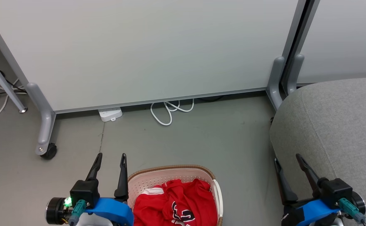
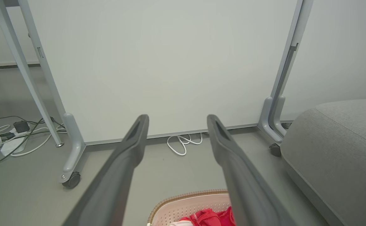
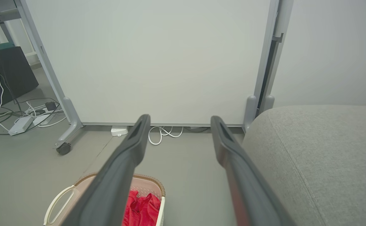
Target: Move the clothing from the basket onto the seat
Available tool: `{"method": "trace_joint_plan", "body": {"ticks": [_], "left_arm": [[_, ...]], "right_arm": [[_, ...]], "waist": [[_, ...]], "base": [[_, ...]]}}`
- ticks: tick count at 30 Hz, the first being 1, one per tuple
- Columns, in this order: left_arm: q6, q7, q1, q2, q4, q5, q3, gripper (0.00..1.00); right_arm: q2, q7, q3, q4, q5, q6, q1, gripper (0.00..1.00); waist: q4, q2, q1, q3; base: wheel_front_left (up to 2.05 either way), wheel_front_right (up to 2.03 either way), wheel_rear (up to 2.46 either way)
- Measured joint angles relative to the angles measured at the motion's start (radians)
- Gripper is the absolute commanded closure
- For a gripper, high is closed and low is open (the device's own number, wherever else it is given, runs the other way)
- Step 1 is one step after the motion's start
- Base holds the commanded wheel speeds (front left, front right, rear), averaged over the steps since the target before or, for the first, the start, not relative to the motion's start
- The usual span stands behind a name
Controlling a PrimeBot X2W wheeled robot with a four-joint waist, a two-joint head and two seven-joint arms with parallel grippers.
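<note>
Clothing lies heaped inside the basket. The basket's near half runs off the bottom edge of the head view, so the lower folds are cut off. Black-and-white lettering shows on one fold, but it is creased, cropped and unreadable, and where one red garment ends and another begins is hard to tell. Blue housing behind the left gripper covers the basket's near left corner. The fabric is bright red, soft and crumpled, with a white band at its left side.

The basket stands on the grey floor, apart from the seat on the robot's right. The left gripper sits just beside the basket's left rim, fingers spread wide with nothing between them. The right gripper is in front of the seat's edge, equally wide and empty.
</note>
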Motion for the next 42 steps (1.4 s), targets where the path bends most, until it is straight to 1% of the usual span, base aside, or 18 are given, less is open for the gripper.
{"method": "trace_joint_plan", "body": {"ticks": [11,22,25,28,36,42], "left_arm": [[-0.001,-0.018,-0.010,0.000,0.026,0.059,-0.011,0.00],[-0.001,-0.018,-0.012,0.000,0.031,0.053,-0.014,0.00],[-0.013,-0.018,-0.023,0.000,0.042,0.049,-0.026,0.00],[-0.027,-0.019,-0.068,0.000,0.054,0.042,-0.044,0.00],[-0.061,-0.019,-0.252,0.000,0.217,0.086,-0.120,0.00],[-0.076,-0.019,-0.387,0.005,0.391,0.105,-0.173,0.00]], "right_arm": [[0.003,-0.018,-0.005,0.001,-0.082,0.001,0.002,0.00],[0.007,-0.018,-0.008,0.007,-0.081,0.001,0.003,0.00],[0.007,-0.019,-0.007,0.007,-0.081,0.001,0.002,0.00],[0.003,-0.019,-0.006,0.004,-0.078,0.001,-0.006,0.00],[-0.018,-0.019,0.016,-0.016,-0.077,0.001,-0.073,0.00],[-0.026,-0.019,0.032,-0.029,-0.065,0.001,-0.152,0.00]], "waist": [[0.005,0.0000,0.0000,0.003],[0.002,0.0000,0.0000,0.010],[-0.003,0.0000,0.0000,0.018],[-0.010,0.0000,0.0000,0.039],[-0.046,0.0000,0.0000,0.142],[-0.087,0.0000,0.0001,0.255]], "base": [[0.00,0.00,0.00],[0.00,0.00,0.00],[0.00,0.00,0.00],[0.00,0.00,0.00],[0.00,0.00,0.00],[0.00,0.00,0.00]]}}
